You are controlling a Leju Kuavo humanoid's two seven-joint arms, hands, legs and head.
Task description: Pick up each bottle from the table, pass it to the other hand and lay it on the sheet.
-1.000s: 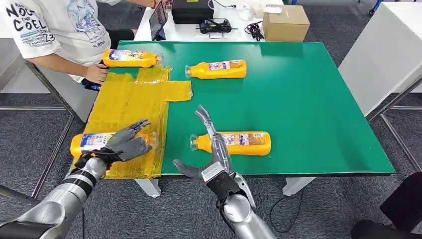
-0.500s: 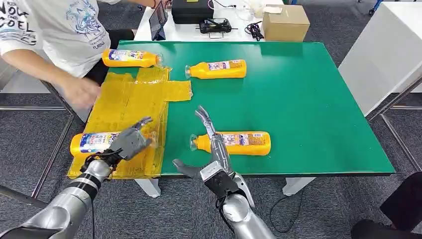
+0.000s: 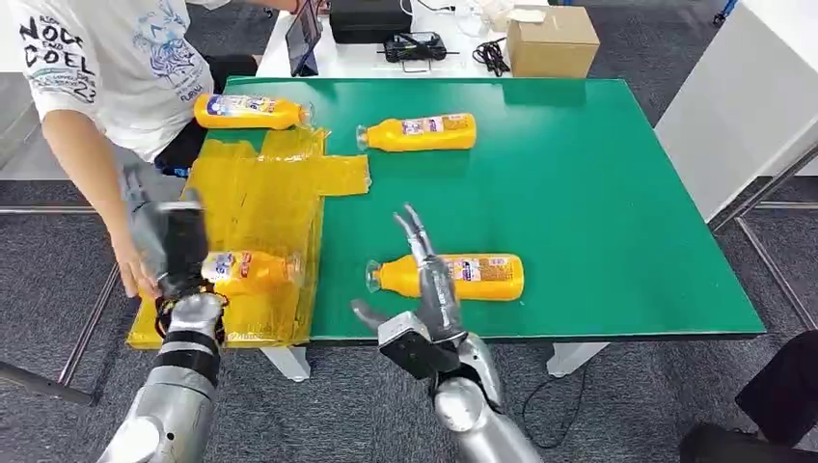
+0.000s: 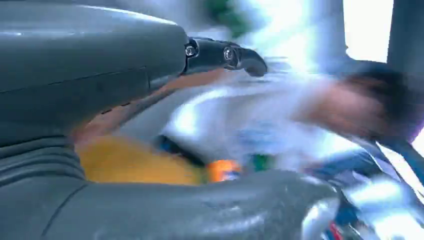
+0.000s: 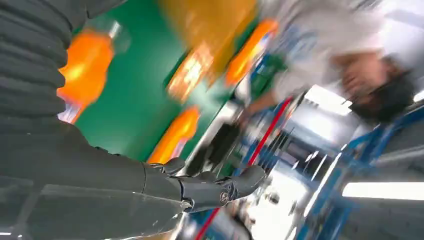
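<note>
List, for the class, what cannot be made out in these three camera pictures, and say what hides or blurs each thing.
- Left hand, head view: motion-blurred, so its finger pose is unclear.
- Bottle on the yellow sheet, head view: one end is covered by that hand.
- Left wrist view: heavy blur; the person and the things around are smears.
- Right wrist view: the far bottles are blurred, labels unreadable.
- Bottle labels, head view: print too small.

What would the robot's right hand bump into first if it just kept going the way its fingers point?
Probably the nearest orange bottle. The right hand is open, its fingers reaching up across the bottle's neck end. It may be above the bottle rather than level, so it might pass over toward bare green table.
</note>
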